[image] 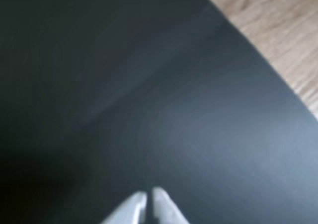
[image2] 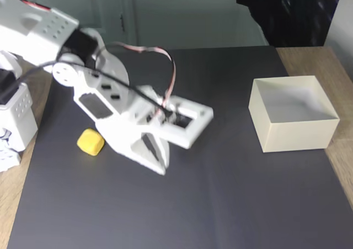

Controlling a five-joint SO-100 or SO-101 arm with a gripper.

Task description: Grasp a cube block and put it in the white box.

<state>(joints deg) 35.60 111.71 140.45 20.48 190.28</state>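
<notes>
The gripper (image: 149,194) shows at the bottom centre of the wrist view as two pale fingertips pressed nearly together with only a thin dark slit between them, clenched on nothing. In the fixed view the gripper (image2: 159,165) sits left of centre, its tips pointing down at the black mat (image2: 220,205) and touching or almost touching it.

The cube block (image2: 90,142) lies on the mat at the left of the fixed view, just beside the gripper's body and to its left, not between the fingers. The white box (image2: 292,130) stands open-topped at the right of the frame, well apart from both, partly over the mat's right edge onto the wooden table (image2: 342,166). Bare mat lies between gripper and box. Wood grain also shows in the upper right corner of the wrist view.

The arm (image2: 94,100) reaches from its base at the upper left, sloping down and rightward to the wrist, a cable (image2: 165,61) looping above it.
</notes>
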